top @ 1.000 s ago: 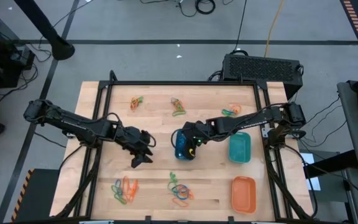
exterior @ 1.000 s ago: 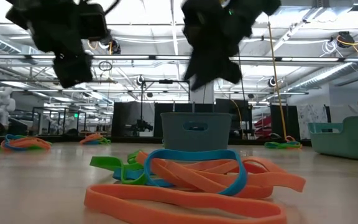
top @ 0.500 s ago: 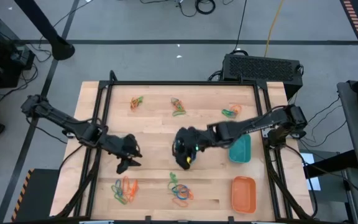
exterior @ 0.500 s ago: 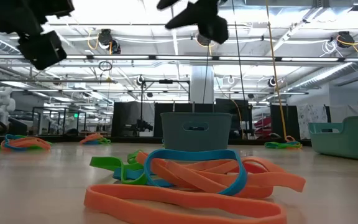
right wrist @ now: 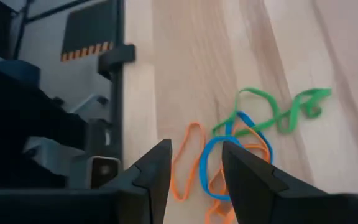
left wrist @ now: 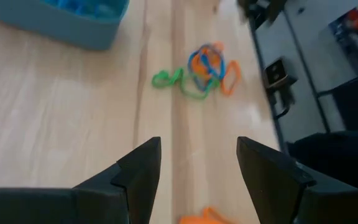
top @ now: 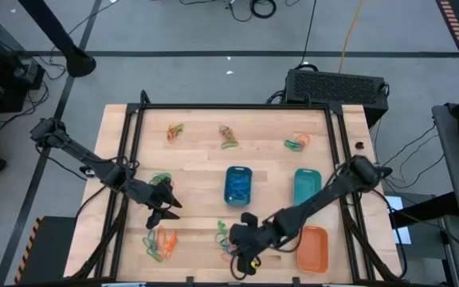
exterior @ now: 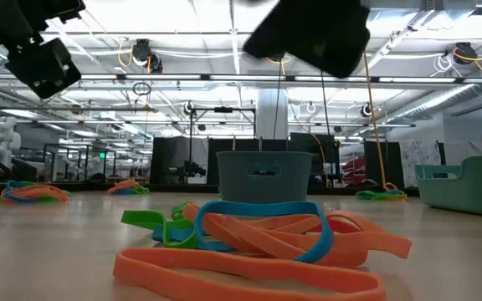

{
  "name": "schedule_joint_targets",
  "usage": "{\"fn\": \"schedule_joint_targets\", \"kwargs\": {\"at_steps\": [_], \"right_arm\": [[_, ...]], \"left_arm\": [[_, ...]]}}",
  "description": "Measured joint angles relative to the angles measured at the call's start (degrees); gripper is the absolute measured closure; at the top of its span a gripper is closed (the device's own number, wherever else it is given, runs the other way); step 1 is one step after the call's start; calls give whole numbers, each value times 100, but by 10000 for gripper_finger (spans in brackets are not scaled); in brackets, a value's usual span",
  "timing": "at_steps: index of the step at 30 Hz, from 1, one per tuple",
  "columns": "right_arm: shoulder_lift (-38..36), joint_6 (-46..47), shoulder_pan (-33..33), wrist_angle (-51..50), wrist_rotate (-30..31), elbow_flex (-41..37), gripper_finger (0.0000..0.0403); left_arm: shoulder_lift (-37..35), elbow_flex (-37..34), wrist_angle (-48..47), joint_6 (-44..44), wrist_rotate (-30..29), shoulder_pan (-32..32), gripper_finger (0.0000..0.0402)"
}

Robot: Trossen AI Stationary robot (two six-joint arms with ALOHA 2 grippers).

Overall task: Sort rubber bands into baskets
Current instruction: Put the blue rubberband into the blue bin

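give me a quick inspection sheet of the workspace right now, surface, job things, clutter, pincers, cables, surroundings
surface: wooden table in a black frame, dry.
job's things: blue basket at centre with blue bands inside; teal basket to its right; orange basket front right. Mixed band piles: three along the far side, two at the front, one by the left pincer.
clutter: nothing seen.
pincers: left pincer open, empty, above the front-left pile; right pincer part open, empty, over the front-centre pile.
cables: bundles run off both table sides; an orange cable on the floor behind.
surroundings: black box behind the table, an open hall beyond.
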Motion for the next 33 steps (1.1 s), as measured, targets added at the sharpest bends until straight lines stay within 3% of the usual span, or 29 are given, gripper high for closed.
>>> {"fn": "schedule_joint_targets", "kwargs": {"at_steps": [14, 33], "right_arm": [[921, 213, -40, -34, 161, 2, 268], [751, -177, -185, -284, 124, 2, 268]], "left_arm": [[9, -4, 425, -3, -225, 0, 185], [9, -4, 440, -11, -658, 9, 185]]}}
